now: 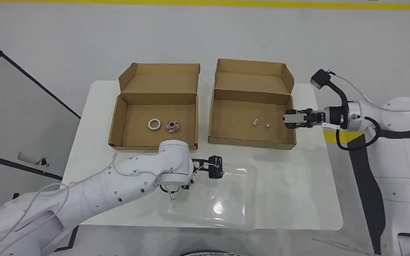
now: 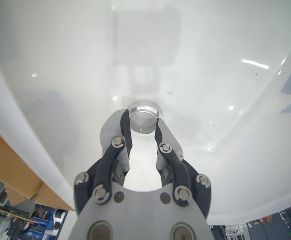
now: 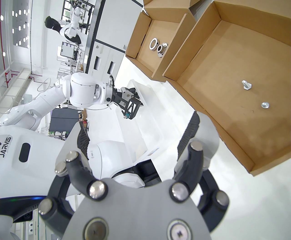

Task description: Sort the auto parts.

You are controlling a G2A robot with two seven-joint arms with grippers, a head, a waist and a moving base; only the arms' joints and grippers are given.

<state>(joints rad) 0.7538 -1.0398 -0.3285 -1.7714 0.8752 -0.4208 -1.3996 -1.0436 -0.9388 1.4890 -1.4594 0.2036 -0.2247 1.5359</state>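
Observation:
My left gripper (image 2: 143, 125) is part open around a silver cylindrical part (image 2: 143, 117), its black pads not gripping it. It is down inside the clear plastic tray (image 1: 238, 197) at the table's front, seen from above as the left gripper (image 1: 187, 178). My right gripper (image 1: 289, 119) stands open with nothing in it at the right edge of the right cardboard box (image 1: 232, 132); its fingers (image 3: 193, 127) are spread wide. That box holds two small bolts (image 3: 246, 85) (image 3: 265, 104). The left cardboard box (image 1: 133, 136) holds a metal ring (image 1: 153, 124) and a flanged part (image 1: 172, 126).
Both boxes sit side by side at the back of the white table (image 1: 304, 192) with their lids folded back. Bare tabletop lies to the right of the tray. A dark-framed stand (image 1: 15, 114) is beyond the table's left edge.

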